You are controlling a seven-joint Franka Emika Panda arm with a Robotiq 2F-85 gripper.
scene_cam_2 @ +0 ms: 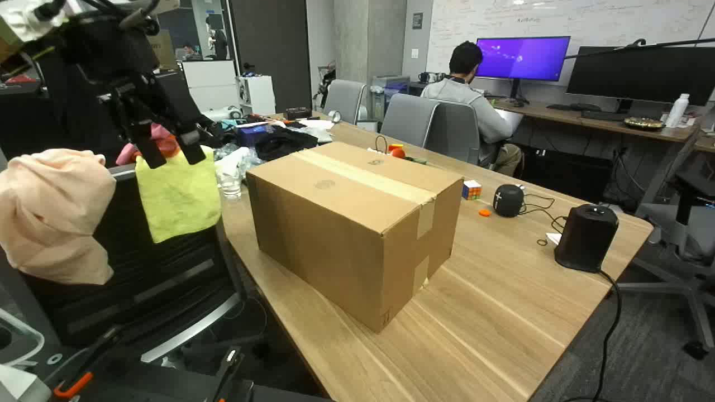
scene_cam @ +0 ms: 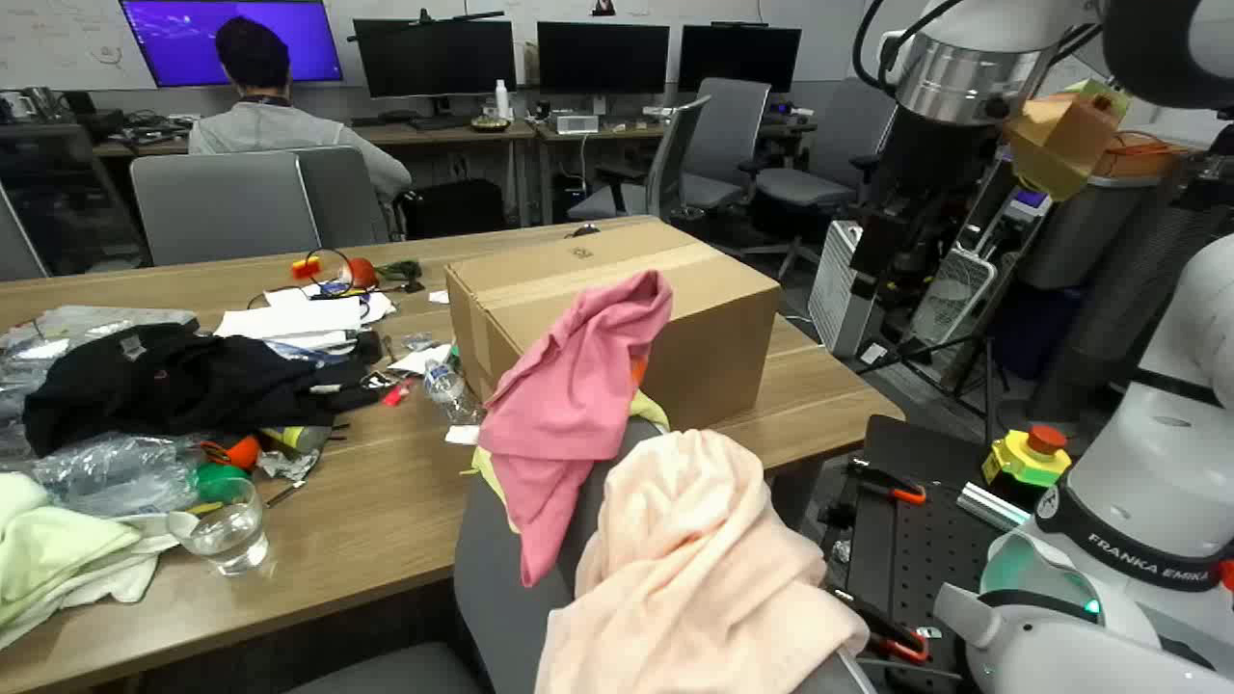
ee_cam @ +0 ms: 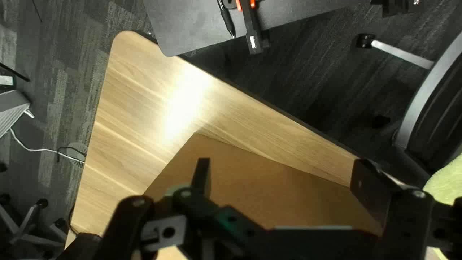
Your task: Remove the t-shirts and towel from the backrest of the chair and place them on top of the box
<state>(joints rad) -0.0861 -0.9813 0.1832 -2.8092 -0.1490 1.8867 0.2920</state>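
Note:
A grey chair (scene_cam: 511,578) stands beside the table with cloths over its backrest. A peach cloth (scene_cam: 694,569) and a pink cloth (scene_cam: 578,376) hang there. A yellow-green cloth (scene_cam_2: 179,195) hangs on the backrest's side facing the box, with a bit of orange cloth above it. The closed cardboard box (scene_cam_2: 352,212) stands on the table near the chair; it also shows in the wrist view (ee_cam: 270,180). My gripper (scene_cam_2: 172,155) is open and empty in the wrist view (ee_cam: 281,177), its fingers wide apart. In an exterior view the fingers overlap the yellow-green cloth; contact is not visible.
The wooden table (scene_cam_2: 475,312) holds speakers (scene_cam_2: 586,237) and a Rubik's cube (scene_cam_2: 472,190). A glass of water (scene_cam: 227,530), a black garment (scene_cam: 174,386), a pale green cloth (scene_cam: 58,559) and plastic clutter lie at its far end. A person (scene_cam: 280,125) sits behind.

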